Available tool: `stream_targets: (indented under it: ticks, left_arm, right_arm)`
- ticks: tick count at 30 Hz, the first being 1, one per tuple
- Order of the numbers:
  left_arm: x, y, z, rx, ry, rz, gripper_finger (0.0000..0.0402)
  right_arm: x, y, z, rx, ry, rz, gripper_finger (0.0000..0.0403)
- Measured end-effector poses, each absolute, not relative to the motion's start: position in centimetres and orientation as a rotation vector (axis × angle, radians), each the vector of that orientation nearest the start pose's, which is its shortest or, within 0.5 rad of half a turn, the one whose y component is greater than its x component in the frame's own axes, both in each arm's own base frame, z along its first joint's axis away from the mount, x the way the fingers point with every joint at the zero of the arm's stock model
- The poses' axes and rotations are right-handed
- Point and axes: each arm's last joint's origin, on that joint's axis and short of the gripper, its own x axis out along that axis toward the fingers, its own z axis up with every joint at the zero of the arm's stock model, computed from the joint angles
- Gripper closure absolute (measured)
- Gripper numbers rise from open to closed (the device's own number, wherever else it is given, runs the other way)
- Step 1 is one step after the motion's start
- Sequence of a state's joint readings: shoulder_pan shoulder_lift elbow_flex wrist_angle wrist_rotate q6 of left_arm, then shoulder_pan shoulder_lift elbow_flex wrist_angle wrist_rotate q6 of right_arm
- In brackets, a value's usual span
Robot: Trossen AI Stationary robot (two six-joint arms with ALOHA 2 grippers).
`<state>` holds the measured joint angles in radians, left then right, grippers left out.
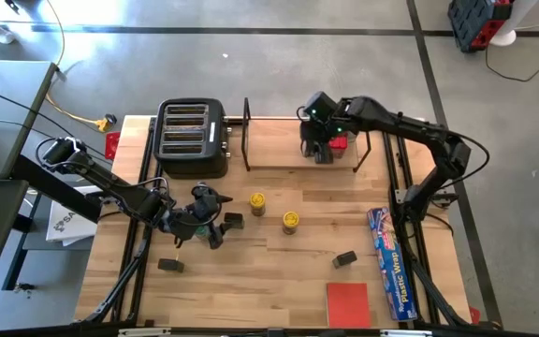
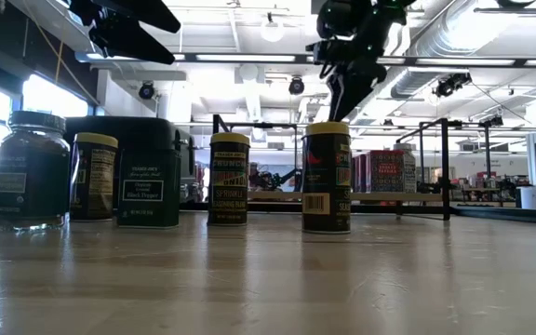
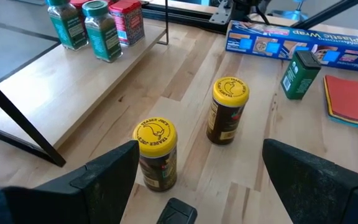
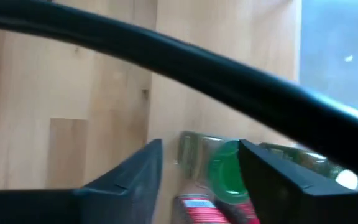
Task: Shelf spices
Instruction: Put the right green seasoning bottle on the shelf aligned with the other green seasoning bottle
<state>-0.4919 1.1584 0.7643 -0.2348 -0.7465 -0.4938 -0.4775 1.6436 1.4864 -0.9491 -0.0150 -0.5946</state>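
Observation:
The shelf (image 1: 288, 140) stands at the table's far side, a light-wood board (image 3: 73, 81) in a black wire frame. At its right end stand two green-lidded jars (image 3: 102, 28) and two red tins (image 3: 127, 22). My right gripper (image 1: 321, 148) hangs over them, open, with its fingers on either side of a green-lidded jar (image 4: 225, 171); a gap shows beside the jar. My left gripper (image 3: 197, 155) is open over the table's left middle, facing two yellow-lidded jars (image 3: 156, 152) (image 3: 229, 109). Dark tins (image 1: 233, 221) (image 1: 170, 265) (image 1: 345, 258) stand on the table.
A black toaster (image 1: 193, 138) stands left of the shelf. The blue plastic-wrap box (image 1: 391, 262) lies along the table's right edge, with a flat red square (image 1: 347, 304) at the near edge. A black cable crosses in front of my right gripper.

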Motion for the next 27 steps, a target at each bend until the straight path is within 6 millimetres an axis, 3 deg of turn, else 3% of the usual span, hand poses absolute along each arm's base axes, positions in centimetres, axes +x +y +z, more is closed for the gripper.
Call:
stream_targets:
  ticks: [7,9,19,27]
  left_arm:
    - [21.7,-9.4,25.4,-0.111,0.436,0.360,0.0064]
    - [21.7,-9.4,25.4,-0.111,0.436,0.360,0.0064]
    - [21.7,-9.4,25.4,-0.115,0.435,0.362,0.0064]
    - [21.7,-9.4,25.4,-0.109,0.438,0.360,0.0064]
  right_arm:
    - [28.8,-17.0,29.7,-0.153,1.152,-0.151,0.0366]
    - [28.5,-17.5,29.7,-0.128,1.137,-0.163,0.0393]
    - [29.3,-19.0,27.8,-0.038,1.149,-0.144,0.0400]
    - [29.1,-19.6,27.6,-0.073,1.171,-0.185,0.0402]
